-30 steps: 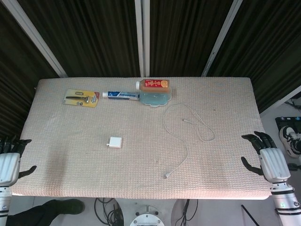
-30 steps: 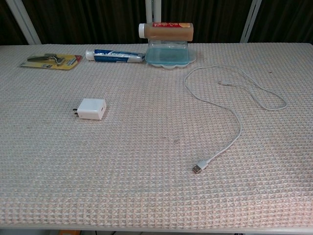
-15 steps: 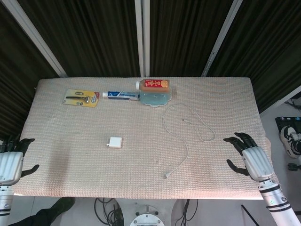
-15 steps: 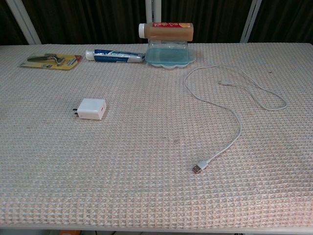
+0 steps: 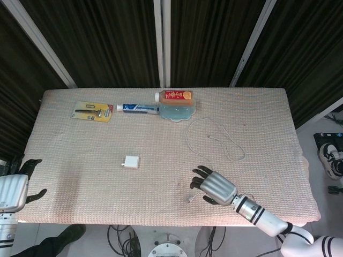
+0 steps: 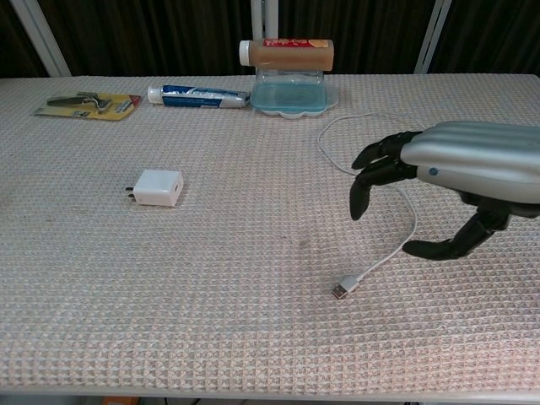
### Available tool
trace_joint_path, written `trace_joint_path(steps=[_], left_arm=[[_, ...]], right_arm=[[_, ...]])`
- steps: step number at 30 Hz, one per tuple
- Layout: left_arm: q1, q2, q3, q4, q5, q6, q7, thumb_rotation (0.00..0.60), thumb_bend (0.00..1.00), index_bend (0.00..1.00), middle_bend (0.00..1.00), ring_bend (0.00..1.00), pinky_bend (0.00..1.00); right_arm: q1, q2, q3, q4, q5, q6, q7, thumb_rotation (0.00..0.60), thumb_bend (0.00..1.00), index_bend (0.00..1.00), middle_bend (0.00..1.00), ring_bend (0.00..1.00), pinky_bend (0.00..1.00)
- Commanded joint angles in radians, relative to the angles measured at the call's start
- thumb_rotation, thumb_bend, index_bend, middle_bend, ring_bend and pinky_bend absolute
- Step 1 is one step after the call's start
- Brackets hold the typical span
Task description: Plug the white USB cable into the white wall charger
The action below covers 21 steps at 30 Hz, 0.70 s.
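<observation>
While my right hand (image 5: 214, 186) hovers open above the cable (image 6: 403, 239), I judge grasping comes next: drop onto the plug (image 6: 341, 289) at seven o'clock.

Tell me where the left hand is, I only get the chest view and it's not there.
Observer: The left hand is at the table's near left edge, fingers apart, holding nothing.
Operator: Is the right hand over the plug?
Observer: Not quite. From the head view, the right hand hovers just right of the plug, over the cable, fingers spread and empty.
</observation>
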Motion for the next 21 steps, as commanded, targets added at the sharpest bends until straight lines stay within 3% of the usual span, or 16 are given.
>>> trace_joint_path(steps=[1,8,21], left_arm=[[0.002,-0.001,0.002,0.003,0.001,0.002,-0.004,0.600,0.07,0.21,0.23,0.04,0.02],[0.008,-0.008,0.006,0.016,-0.005,-0.006,-0.018,0.600,0.07,0.21,0.23,0.04,0.01],[0.005,-0.016,0.007,0.039,-0.003,-0.020,-0.040,0.600,0.07,0.21,0.23,0.04,0.01]], right_arm=[[0.040,-0.095,-0.002,0.060,0.017,-0.039,-0.090,0.600,0.25,0.40,0.33,0.10,0.11],[0.016,-0.169,-0.030,0.113,0.032,0.014,-0.212,0.600,0.23,0.42,0.33,0.10,0.11],[-0.029,-0.234,-0.069,0.125,0.096,0.075,-0.280,0.600,0.24,0.42,0.33,0.10,0.08]])
